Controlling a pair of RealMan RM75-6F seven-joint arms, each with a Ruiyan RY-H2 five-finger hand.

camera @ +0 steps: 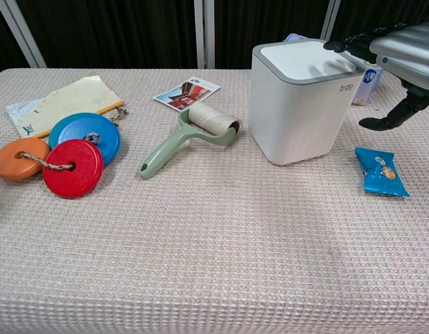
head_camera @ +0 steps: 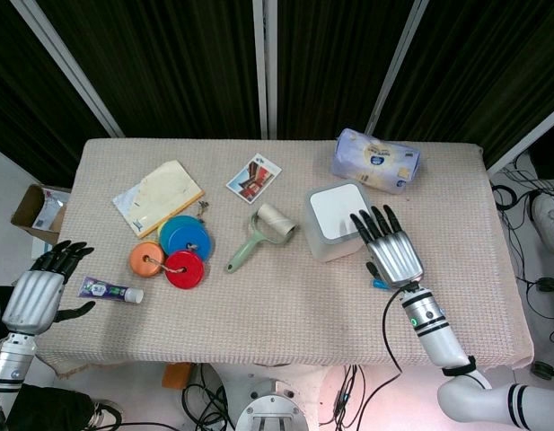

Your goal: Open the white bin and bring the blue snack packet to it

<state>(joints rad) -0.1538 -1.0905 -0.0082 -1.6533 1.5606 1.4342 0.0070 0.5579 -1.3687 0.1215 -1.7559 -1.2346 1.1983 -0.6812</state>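
Note:
The white bin [head_camera: 338, 218] [camera: 302, 99] stands right of the table's middle with its lid down. My right hand [head_camera: 391, 243] [camera: 400, 53] hovers just right of the bin, fingers spread, their tips near the lid's right edge, holding nothing. The blue snack packet [camera: 380, 170] lies flat on the cloth right of the bin, below that hand; in the head view only a blue sliver [head_camera: 378, 283] peeks out under the hand. My left hand [head_camera: 39, 289] hangs open off the table's left front corner, away from both objects.
A green lint roller [head_camera: 257, 235] [camera: 192, 134] lies left of the bin. Red, blue and orange discs [head_camera: 172, 254] [camera: 60, 154], a booklet [head_camera: 158, 196], a photo card [head_camera: 254, 177], a tube [head_camera: 109, 290] and a tissue pack [head_camera: 376, 160] sit around the table.

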